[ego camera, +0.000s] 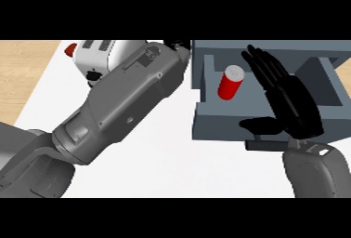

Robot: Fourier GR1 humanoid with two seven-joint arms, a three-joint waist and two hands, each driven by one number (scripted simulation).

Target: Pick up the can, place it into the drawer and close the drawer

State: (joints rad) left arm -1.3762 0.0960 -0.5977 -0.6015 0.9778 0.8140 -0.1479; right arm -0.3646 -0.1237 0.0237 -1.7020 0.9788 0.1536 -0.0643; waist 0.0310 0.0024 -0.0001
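Right hand (pixel 291 109) fingers straight, over drawer (pixel 322 104) | can (pixel 231 82) inside

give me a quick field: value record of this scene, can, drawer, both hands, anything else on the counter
can: red can with pale top, inside the drawer
drawer: grey drawer, open
right hand: right hand open, fingers straight, over the drawer, next to the can, not holding it
left hand: hidden beyond its forearm, fingers not visible
other: white appliance with red knob at upper left
task state: can placed, drawer not yet closed
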